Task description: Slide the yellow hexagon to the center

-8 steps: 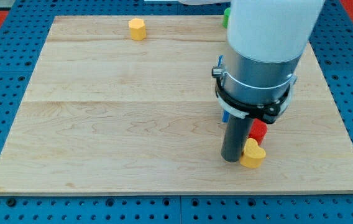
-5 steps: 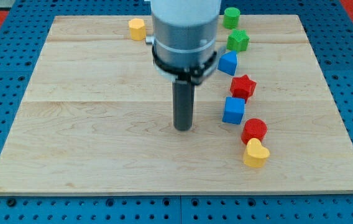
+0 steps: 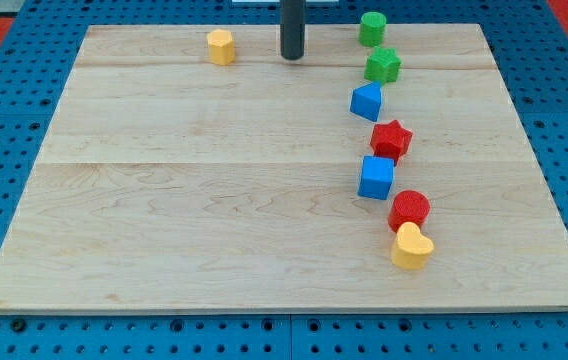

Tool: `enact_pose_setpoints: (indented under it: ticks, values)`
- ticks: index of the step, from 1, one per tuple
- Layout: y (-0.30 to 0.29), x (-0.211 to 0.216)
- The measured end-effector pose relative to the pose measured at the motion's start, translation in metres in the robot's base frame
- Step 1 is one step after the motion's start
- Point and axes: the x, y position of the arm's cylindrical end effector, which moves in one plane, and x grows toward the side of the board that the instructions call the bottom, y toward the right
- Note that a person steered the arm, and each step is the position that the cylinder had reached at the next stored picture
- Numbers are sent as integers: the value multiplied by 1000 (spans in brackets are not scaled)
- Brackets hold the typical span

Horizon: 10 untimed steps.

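The yellow hexagon (image 3: pixel 221 46) sits near the board's top edge, left of the middle. My tip (image 3: pixel 292 56) rests on the board near the top edge, to the right of the yellow hexagon with a clear gap between them. Only the rod's lower part shows; the arm above is out of frame.
On the wooden board (image 3: pixel 164 200), a curved row of blocks runs down the right side: green cylinder (image 3: pixel 371 27), green block (image 3: pixel 383 65), blue block (image 3: pixel 367 101), red star-like block (image 3: pixel 391 139), blue cube (image 3: pixel 376 177), red block (image 3: pixel 409 210), yellow heart (image 3: pixel 410 246).
My tip has moved from the lower right beside the yellow heart, across the middle, up to the top edge right of the yellow hexagon. No block has moved.
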Motion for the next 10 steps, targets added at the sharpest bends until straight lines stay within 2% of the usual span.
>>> enact_pose_setpoints:
  ticks: [1, 3, 4, 6, 8, 10]
  values:
    - [-13, -34]
    - [-105, -37]
    - [-112, -6]
    - [-93, 25]
    - [-80, 85]
    - [-92, 138]
